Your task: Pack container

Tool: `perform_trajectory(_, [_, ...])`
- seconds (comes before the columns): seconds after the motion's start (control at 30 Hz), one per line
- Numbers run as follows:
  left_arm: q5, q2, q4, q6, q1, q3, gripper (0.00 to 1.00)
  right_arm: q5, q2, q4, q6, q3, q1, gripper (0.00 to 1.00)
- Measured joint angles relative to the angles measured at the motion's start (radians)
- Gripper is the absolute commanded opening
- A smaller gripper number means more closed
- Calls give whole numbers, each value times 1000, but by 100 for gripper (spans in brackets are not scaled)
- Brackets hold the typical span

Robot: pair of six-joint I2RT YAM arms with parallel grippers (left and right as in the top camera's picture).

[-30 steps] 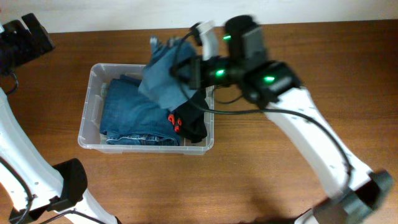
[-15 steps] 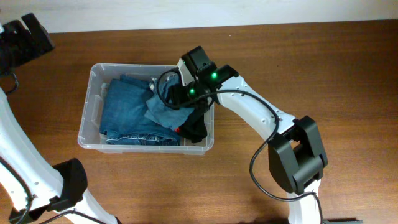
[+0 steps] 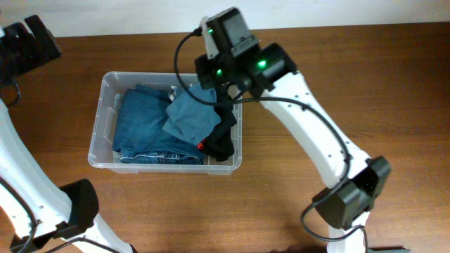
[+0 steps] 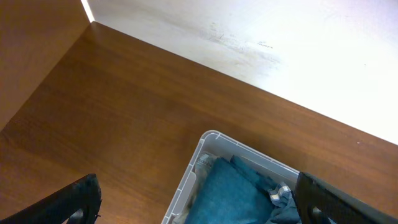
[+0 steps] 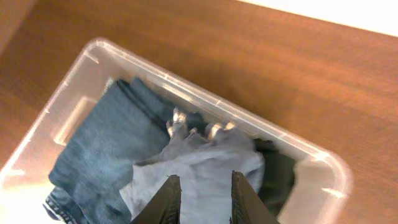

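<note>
The container (image 3: 97,126) is a clear plastic bin on the wooden table, left of centre. It holds folded blue jeans (image 3: 140,126), a crumpled light blue garment (image 3: 191,116) on top of them, and a black garment with red marks (image 3: 219,140) at its right end. My right gripper (image 3: 211,79) hangs above the bin's back right part, nearly closed and empty; in the right wrist view its fingers (image 5: 202,193) frame the light blue garment (image 5: 205,162) below. My left gripper (image 4: 198,186) is open and empty, high over the table's far left, with the bin's rim (image 4: 186,180) below it.
The wooden table (image 3: 397,180) runs to a white wall (image 4: 280,37) at the back. The left arm's base (image 3: 77,204) stands at the front left, and the right arm's base (image 3: 351,200) at the front right.
My right gripper has let go of the light blue garment, which now lies in the bin on the jeans. The gripper has lifted and pulled back. The left arm has not moved.
</note>
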Motion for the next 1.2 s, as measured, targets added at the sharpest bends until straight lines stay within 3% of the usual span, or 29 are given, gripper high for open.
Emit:
perform_trajectory(0.17, [0, 0, 0, 0, 0, 0, 99, 0, 250, 1, -7, -84, 102, 12])
perform_trajectory(0.23, [0, 0, 0, 0, 0, 0, 99, 8, 330, 23, -6, -87, 122, 13])
perform_trajectory(0.37, [0, 0, 0, 0, 0, 0, 99, 0, 323, -13, -6, -59, 113, 19])
perform_trajectory(0.43, [0, 0, 0, 0, 0, 0, 99, -10, 323, -55, -9, -31, 104, 30])
perform_trajectory(0.53, [0, 0, 0, 0, 0, 0, 99, -19, 316, -148, -51, 40, 93, 63])
perform_trajectory(0.57, [0, 0, 0, 0, 0, 0, 99, -21, 306, -170, -65, 62, 91, 75])
perform_trajectory(0.6, [0, 0, 0, 0, 0, 0, 99, -21, 296, -190, -82, 79, 89, 98])
perform_trajectory(0.73, [0, 0, 0, 0, 0, 0, 99, -14, 196, -256, -127, 186, 64, 98])
perform_trajectory(0.87, [0, 0, 0, 0, 0, 0, 99, 147, -26, -334, -159, 266, -21, 98])
perform_trajectory(1.2, [0, 0, 0, 0, 0, 0, 99, 306, -233, -398, -165, 274, -217, 98])
